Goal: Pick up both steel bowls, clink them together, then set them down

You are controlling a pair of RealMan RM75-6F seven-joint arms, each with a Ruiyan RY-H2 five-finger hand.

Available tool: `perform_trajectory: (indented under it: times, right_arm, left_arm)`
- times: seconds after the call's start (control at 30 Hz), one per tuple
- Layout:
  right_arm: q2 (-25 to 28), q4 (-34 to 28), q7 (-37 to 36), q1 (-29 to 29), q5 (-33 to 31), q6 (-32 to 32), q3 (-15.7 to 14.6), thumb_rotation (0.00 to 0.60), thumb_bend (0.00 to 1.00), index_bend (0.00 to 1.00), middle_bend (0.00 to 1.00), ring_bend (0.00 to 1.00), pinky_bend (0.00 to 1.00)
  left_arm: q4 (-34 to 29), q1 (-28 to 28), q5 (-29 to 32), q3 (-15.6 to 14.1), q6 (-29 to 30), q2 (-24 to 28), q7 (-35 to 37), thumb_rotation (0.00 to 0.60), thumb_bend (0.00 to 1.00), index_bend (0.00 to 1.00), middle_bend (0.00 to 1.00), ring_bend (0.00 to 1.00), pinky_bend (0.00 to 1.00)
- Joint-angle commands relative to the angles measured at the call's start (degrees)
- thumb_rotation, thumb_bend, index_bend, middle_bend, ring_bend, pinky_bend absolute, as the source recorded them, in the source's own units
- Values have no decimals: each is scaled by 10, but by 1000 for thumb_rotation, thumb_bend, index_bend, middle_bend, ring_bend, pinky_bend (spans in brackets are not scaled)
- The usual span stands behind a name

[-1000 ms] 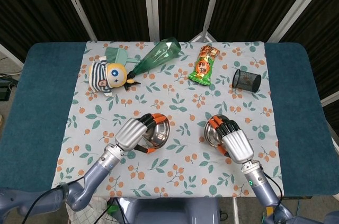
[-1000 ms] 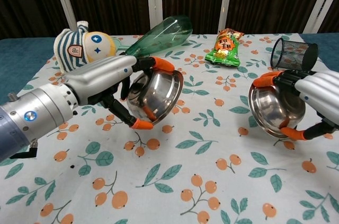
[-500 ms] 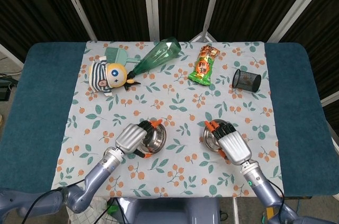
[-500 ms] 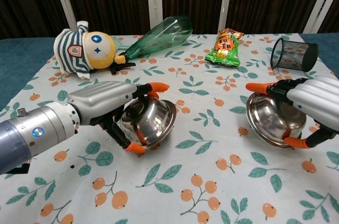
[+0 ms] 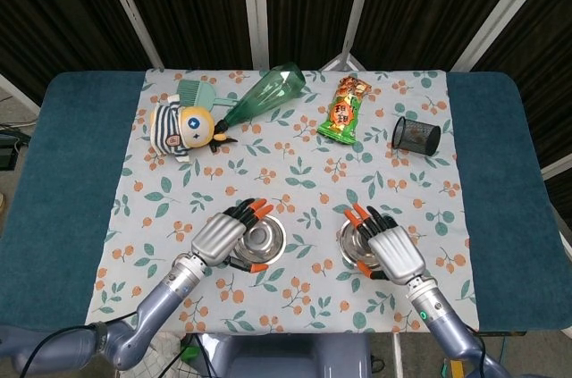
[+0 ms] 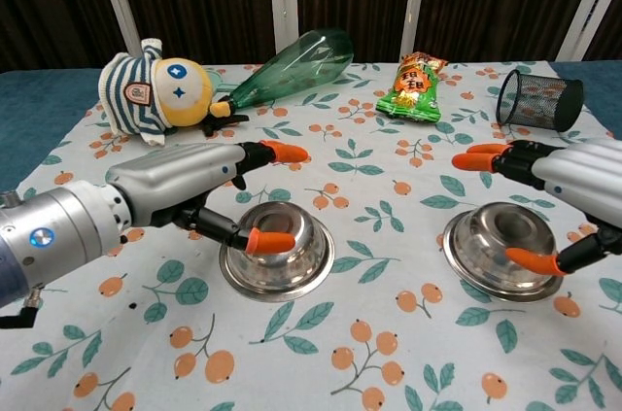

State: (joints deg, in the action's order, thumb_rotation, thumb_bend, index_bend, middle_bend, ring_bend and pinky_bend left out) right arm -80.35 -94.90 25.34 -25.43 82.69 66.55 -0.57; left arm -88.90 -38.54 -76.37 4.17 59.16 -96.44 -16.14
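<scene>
Two steel bowls rest flat on the patterned cloth. The left bowl lies under the spread fingers of my left hand, whose orange-tipped thumb hovers at the bowl's near rim. The right bowl sits beside my right hand, whose fingers stretch over it without gripping. Both hands are open and hold nothing. In the head view each hand covers part of its bowl.
At the back of the floral cloth lie a striped plush toy, a green plastic bottle, a snack packet and a black mesh cup on its side. Blue table surface flanks the cloth.
Both bowls went from tilted and lifted in the hands down to flat on the cloth. The fingers of both hands have spread and let the bowls go.
</scene>
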Motion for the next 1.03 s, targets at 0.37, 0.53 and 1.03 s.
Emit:
perform_trajectory:
  times: [0.37, 0.53, 1.03]
  right_arm:
    - [123, -87, -18, 56, 33, 89, -13, 469, 407, 0, 0, 0, 81]
    - [152, -80, 17, 139, 50, 221, -26, 482, 407, 0, 0, 0, 13]
    - [149, -15, -28, 229, 27, 282, -40, 481, 406, 0, 0, 0, 0]
  left_arm:
    - [-126, 66, -83, -72, 88, 126, -25, 202, 108, 0, 0, 0, 173]
    - [-127, 158, -155, -154, 210, 178, -71, 206, 108, 0, 0, 0, 162]
    - [-68, 289, -157, -161, 354, 215, -109, 202, 115, 0, 0, 0, 152]
